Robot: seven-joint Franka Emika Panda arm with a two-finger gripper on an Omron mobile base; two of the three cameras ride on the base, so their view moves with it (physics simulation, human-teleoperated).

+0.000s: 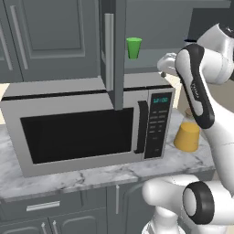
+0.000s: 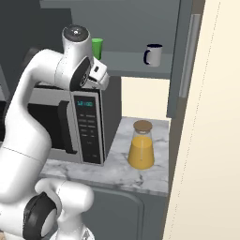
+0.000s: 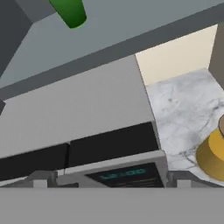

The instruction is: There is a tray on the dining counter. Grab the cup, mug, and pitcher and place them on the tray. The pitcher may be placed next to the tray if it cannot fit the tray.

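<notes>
Beyond spread jaws, cup (image 3: 70,12) on shelf (image 3: 131,26).

You have a grey microwave (image 1: 87,128) sitting on a marble-topped counter (image 1: 105,176), filling the centre of the left base view. Its dark door window is at 9 o'clock from the control panel (image 1: 159,125), with the dark vertical handle (image 1: 142,127) between them. The panel's small display glows teal at its 12 o'clock end. Above the microwave, at 12 o'clock, a grey open shelf (image 2: 136,63) runs across, flanked by grey cabinet doors (image 1: 45,36). Below the counter, at 6 o'clock, you see grey drawers and doors (image 1: 45,212) with pale bar handles. A cream wall (image 2: 211,140) stands at 3 o'clock in the right base view.
</notes>
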